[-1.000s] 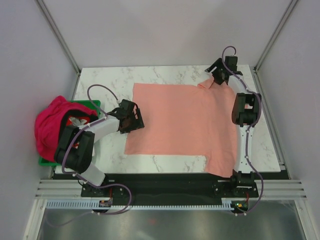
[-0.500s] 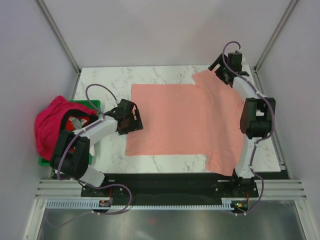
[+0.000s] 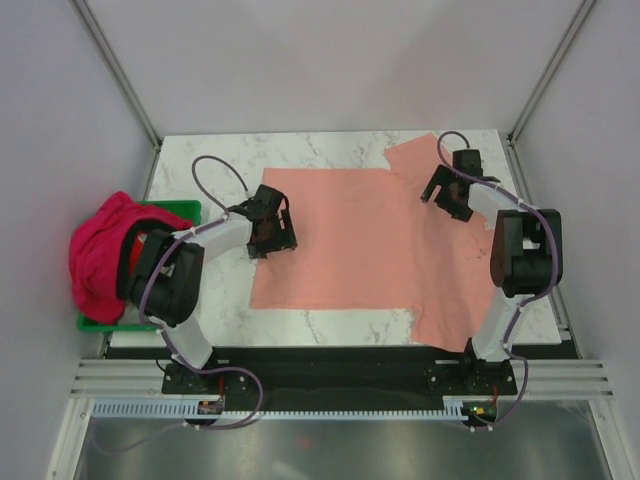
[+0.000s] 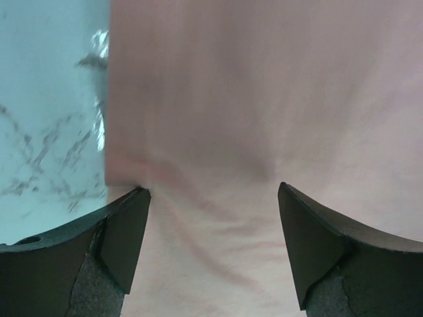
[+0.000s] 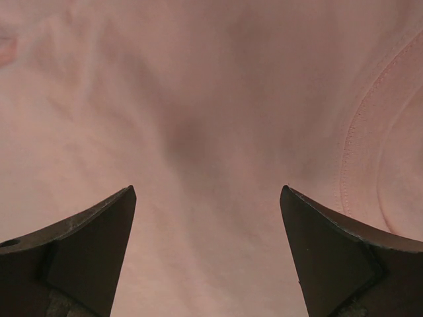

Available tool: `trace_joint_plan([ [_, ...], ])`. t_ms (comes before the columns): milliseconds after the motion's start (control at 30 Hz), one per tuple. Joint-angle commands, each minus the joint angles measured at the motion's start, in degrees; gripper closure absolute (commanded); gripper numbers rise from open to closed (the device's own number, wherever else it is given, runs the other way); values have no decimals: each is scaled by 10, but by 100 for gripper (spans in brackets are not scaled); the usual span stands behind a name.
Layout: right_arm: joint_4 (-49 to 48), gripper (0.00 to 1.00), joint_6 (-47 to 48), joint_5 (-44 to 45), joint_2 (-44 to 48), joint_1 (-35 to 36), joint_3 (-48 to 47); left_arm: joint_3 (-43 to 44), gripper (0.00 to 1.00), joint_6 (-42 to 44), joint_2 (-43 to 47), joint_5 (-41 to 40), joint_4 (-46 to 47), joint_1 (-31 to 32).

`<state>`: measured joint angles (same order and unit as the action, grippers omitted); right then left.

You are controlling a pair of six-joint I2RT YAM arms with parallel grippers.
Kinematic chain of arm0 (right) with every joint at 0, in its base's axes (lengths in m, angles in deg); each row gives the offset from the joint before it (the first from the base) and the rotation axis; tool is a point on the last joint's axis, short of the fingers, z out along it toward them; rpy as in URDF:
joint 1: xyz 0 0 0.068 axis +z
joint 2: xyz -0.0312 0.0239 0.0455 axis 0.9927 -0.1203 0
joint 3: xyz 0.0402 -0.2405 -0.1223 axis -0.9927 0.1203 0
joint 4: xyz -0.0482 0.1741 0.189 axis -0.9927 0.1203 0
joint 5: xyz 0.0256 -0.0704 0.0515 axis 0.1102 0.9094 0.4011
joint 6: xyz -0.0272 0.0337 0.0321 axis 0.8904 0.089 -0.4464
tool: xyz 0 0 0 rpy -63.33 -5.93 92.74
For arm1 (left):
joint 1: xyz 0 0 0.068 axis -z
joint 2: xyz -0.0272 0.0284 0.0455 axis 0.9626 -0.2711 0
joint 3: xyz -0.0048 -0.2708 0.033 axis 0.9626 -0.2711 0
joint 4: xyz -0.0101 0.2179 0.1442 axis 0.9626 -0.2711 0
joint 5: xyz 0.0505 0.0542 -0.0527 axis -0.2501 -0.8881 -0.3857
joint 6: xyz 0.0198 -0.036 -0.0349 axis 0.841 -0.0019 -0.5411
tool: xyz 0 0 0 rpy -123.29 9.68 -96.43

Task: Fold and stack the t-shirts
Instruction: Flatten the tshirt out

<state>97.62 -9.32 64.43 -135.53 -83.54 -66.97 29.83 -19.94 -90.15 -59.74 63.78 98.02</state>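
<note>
One magenta t-shirt [image 3: 95, 262], overhead only

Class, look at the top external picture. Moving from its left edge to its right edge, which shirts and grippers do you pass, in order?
magenta-pink t-shirt → left gripper → salmon-pink t-shirt → right gripper, which is over that shirt's right part.

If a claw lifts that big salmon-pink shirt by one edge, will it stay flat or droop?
It would probably droop: the salmon-pink shirt lies limp and is wrinkled near the open left claw. It is likely light, being thin cloth. If pushed, it would probably bunch up rather than slide across the marble table.
</note>
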Motion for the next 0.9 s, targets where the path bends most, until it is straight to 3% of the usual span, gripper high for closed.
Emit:
trace_joint_plan([
  [0,22,2,15,19,-41,1,-36,73,14,-24,-59,5,22,-3],
  [300,74,2,9,16,-229,17,-211,166,17,-42,-164,20,5,-59],
  [433,107,2,9,-2,-340,23,-386,216,17,-31,-201,34,-6,-96],
  [567,162,2,1,-22,-402,26,-528,318,17,-6,-242,48,-41,-121],
  [733,152,2,21,-22,-298,30,-492,361,9,22,-180,44,-95,-124],
  [867,151,2,36,43,-165,29,-423,300,5,28,-66,36,-115,-121],
])
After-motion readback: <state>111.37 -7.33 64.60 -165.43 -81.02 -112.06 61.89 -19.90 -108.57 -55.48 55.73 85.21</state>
